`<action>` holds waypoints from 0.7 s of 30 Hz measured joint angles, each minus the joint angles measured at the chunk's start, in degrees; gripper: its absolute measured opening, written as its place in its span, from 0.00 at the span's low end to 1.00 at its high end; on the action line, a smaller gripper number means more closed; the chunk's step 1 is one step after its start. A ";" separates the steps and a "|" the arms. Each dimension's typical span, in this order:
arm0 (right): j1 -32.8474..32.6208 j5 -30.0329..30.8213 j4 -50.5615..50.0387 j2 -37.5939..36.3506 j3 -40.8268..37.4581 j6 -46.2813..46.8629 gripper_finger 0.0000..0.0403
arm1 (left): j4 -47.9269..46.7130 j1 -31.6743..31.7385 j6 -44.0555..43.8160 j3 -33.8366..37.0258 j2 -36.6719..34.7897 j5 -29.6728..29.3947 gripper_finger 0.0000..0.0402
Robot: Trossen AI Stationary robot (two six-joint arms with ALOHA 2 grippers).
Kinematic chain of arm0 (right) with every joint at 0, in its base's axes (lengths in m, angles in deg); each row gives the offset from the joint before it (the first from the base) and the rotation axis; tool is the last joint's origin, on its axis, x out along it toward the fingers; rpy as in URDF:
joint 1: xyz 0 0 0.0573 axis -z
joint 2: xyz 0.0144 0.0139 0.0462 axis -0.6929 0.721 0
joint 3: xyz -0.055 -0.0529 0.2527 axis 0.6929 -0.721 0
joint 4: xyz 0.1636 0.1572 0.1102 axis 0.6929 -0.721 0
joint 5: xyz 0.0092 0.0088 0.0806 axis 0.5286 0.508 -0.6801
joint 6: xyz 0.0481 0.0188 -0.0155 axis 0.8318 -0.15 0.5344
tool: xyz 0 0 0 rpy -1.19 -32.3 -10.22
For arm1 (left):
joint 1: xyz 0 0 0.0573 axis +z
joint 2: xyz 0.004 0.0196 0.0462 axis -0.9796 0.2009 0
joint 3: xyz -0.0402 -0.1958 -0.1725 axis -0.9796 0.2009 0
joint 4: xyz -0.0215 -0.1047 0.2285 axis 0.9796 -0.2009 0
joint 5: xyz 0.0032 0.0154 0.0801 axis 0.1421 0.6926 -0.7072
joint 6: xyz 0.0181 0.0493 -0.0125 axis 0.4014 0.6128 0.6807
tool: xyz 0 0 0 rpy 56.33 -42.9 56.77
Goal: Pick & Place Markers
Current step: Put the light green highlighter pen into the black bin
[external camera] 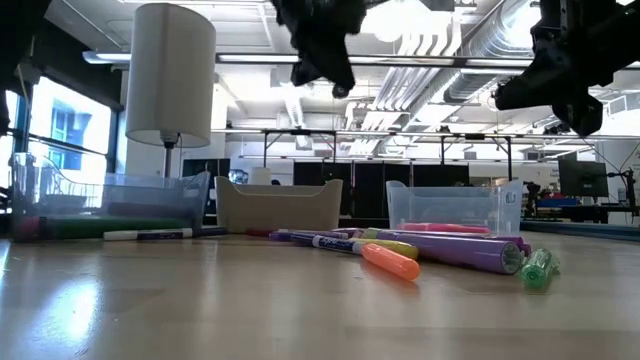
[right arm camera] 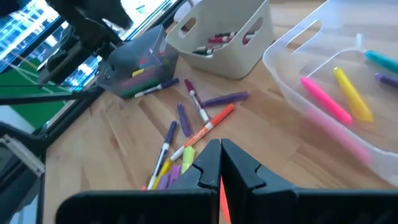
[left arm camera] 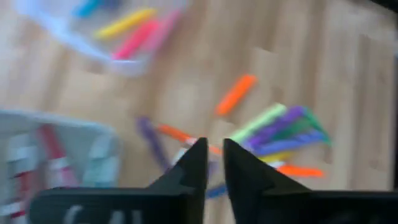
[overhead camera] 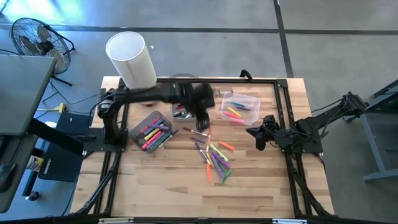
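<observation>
Several loose markers (overhead camera: 212, 155) in orange, purple, green and yellow lie flat in a heap on the wooden table's middle (left arm camera: 273, 130) (right arm camera: 186, 137). More markers lie inside a grey bin (overhead camera: 152, 130), a clear bin (overhead camera: 239, 107) and a white basket (right arm camera: 217, 37). My left gripper (left arm camera: 213, 152) hangs high over the heap's far edge (overhead camera: 202, 118), with a narrow gap between its fingers and nothing in it. My right gripper (right arm camera: 221, 149) is shut and empty. It waits above the table's right side (overhead camera: 261, 138), pointing toward the heap.
A white cylinder (overhead camera: 130, 59) stands at the far left corner. Black frame rails (overhead camera: 283, 93) run along the table's edges. The three bins stand in a row across the far half. Bare wood lies on the near half (overhead camera: 186, 193).
</observation>
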 joint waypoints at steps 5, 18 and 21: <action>0.00 -3.27 0.00 0.00 0.00 -0.03 0.00 | 1.72 -9.15 -3.05 -0.06 1.30 -1.07 0.03; 0.02 -5.34 6.89 1.89 1.27 -5.47 0.00 | 18.18 -19.76 -10.33 21.07 -1.47 -5.79 0.00; 0.52 -3.88 6.47 6.50 5.33 -6.57 0.00 | 23.85 -20.87 -13.11 30.02 -6.84 -5.53 0.00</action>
